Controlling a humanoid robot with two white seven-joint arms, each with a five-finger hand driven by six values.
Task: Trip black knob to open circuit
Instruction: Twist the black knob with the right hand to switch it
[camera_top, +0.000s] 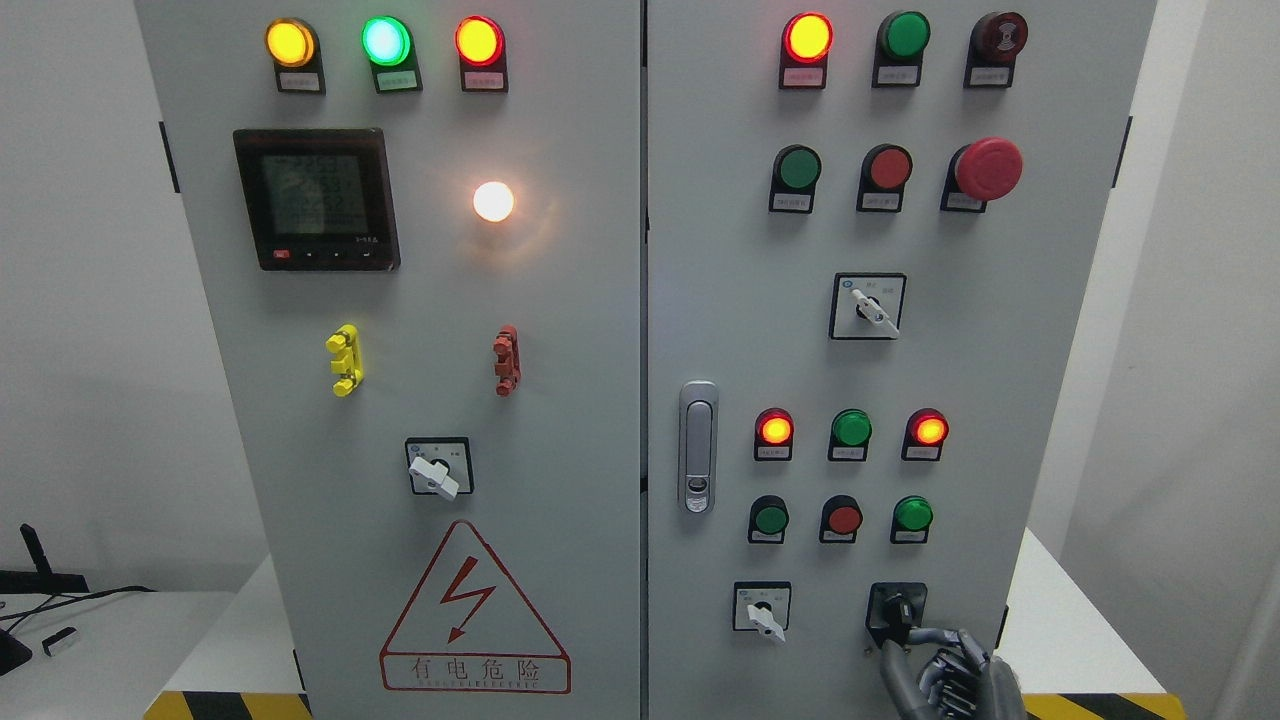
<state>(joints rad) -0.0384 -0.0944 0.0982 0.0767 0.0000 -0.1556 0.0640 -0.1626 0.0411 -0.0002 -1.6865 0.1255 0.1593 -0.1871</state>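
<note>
We stand square in front of a grey two-door electrical cabinet (560, 330), and our target, the black knob (897, 608), sits at the bottom right of the right-hand door, on a black square plate just right of a white-handled selector switch (763, 610) and below the lowest row of push buttons (843, 518). Our right hand (945, 670) comes up from the lower right edge of the view, which makes sense because the knob is on that side and low on the panel, within an easy upward reach. Its fingers (925, 636) extend toward the knob, with one or two tips at or against the knob's lower right side; we cannot tell for certain whether they pinch it or only touch it, so we judge the grasp as forming rather than settled. The remaining fingers curl loosely below, away from the panel face, probably so they do not brush the neighbouring switch. Our left hand does not show at all, which fits a one-handed twist. The knob's lever seems to point roughly upward, though the fingers hide part of it. On the same door, the red indicator lamps (773, 429) in the row above the buttons glow, and so does the red lamp (806, 37) at the top, so we take it that the circuit is live and the trip is not yet done. We judge that the next move calls for a firm hold on the lever and a turn of the wrist, and that a slipping fingertip is the main risk given how little of the knob is covered.
</note>
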